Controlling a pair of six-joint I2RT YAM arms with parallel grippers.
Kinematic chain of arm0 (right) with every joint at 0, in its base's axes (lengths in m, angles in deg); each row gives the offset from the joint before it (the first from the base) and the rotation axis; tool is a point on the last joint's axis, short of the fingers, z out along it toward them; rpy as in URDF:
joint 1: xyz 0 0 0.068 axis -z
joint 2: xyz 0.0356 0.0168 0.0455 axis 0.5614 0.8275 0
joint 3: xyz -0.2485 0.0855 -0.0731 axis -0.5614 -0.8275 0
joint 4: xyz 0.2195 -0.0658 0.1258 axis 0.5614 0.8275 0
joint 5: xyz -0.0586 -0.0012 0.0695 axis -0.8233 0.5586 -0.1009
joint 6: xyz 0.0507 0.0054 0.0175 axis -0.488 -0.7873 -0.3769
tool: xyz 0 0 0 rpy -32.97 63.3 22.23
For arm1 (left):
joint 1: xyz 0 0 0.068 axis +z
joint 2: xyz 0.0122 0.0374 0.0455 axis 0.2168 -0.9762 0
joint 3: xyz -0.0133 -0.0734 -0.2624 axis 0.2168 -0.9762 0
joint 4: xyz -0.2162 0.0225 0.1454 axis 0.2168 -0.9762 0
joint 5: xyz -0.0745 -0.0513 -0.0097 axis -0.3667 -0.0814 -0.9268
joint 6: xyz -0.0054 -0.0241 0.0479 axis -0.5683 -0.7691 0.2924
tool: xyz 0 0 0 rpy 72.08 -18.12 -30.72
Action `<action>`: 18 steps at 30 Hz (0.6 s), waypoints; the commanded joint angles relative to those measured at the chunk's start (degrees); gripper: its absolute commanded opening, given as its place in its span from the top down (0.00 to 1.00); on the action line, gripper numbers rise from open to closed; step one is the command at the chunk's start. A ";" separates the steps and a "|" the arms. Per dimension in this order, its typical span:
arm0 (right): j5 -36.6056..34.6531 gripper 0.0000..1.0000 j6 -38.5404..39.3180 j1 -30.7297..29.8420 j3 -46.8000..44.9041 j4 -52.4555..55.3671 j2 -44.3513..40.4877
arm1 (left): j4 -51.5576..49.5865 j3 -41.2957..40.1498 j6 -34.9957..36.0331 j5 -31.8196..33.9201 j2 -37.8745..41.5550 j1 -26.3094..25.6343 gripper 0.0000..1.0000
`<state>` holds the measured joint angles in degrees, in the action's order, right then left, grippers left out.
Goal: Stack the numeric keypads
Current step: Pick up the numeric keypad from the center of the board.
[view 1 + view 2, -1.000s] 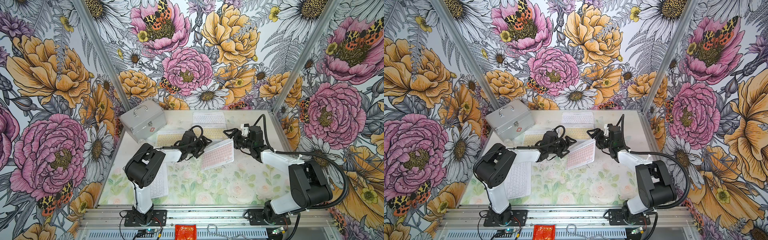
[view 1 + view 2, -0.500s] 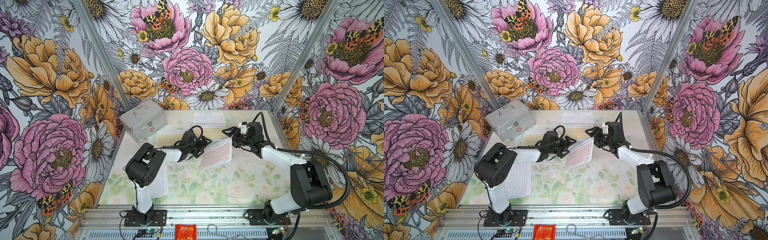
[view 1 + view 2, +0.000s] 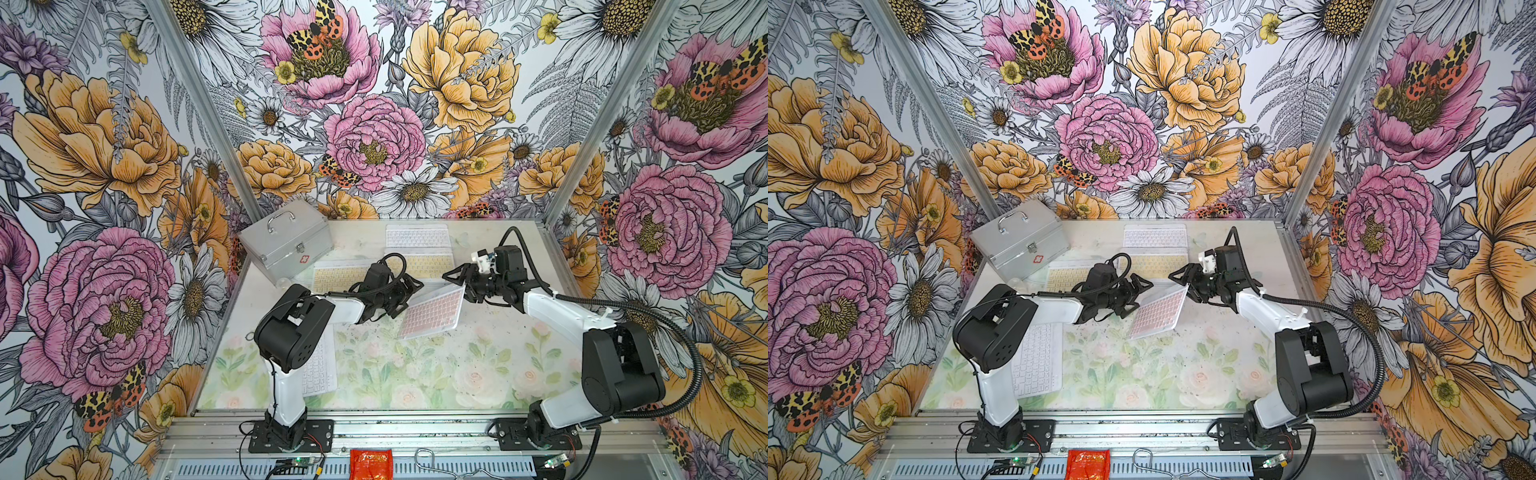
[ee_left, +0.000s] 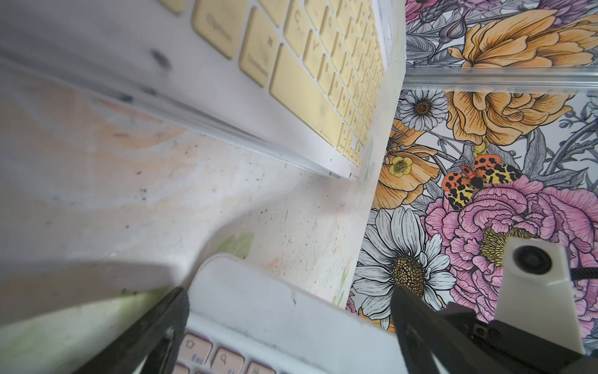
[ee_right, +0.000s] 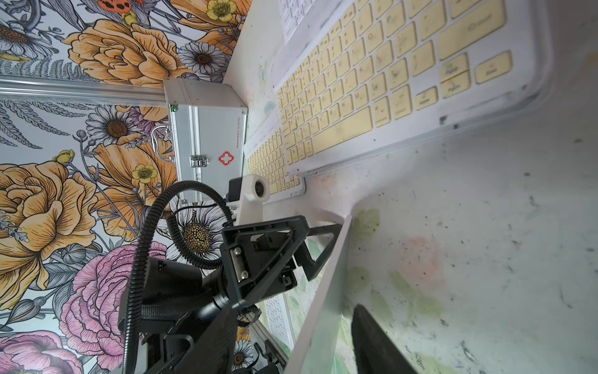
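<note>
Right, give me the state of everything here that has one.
silver metal case with handle: closed
pink-keyed white-framed keypad: tilted, one edge raised
yellow-keyed keypad beside the case: flat, keys up
yellow-keyed keypad farther right: flat, keys up
white-keyed keypad at the back: flat, keys up
white-keyed keypad at the front: flat, partly hidden
left gripper: open, at the pink keypad's edge
right gripper: open, astride its corner

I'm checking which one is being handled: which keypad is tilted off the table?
The pink-keyed keypad, slanted with one edge raised between the left hand and right hand; the yellow keypads and white keypads lie flat.
</note>
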<state>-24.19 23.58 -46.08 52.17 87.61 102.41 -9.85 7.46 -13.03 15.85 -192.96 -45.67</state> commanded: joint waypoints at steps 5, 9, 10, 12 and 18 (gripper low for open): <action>6.64 0.52 1.44 -0.05 1.73 0.67 -0.72 | 2.15 -0.40 -0.67 -1.32 -0.35 0.16 0.01; 8.67 0.58 1.28 -0.09 1.56 0.71 -0.72 | 2.18 -0.53 -0.76 -1.37 -0.10 0.36 0.01; 9.35 0.60 1.16 -0.07 1.60 0.56 -0.63 | 2.17 -0.60 -0.64 -1.32 0.00 0.36 0.01; 9.97 0.63 1.09 -0.05 1.42 0.61 -0.68 | 2.20 -0.62 -0.69 -1.36 0.11 0.37 0.01; 9.46 0.66 0.65 0.01 1.78 0.53 -1.16 | 2.29 -0.65 -0.73 -1.39 0.14 0.65 0.01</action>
<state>-16.43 24.48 -46.08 52.17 88.44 102.41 -9.70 7.38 -13.46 15.23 -192.96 -45.60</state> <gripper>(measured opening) 0.551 0.988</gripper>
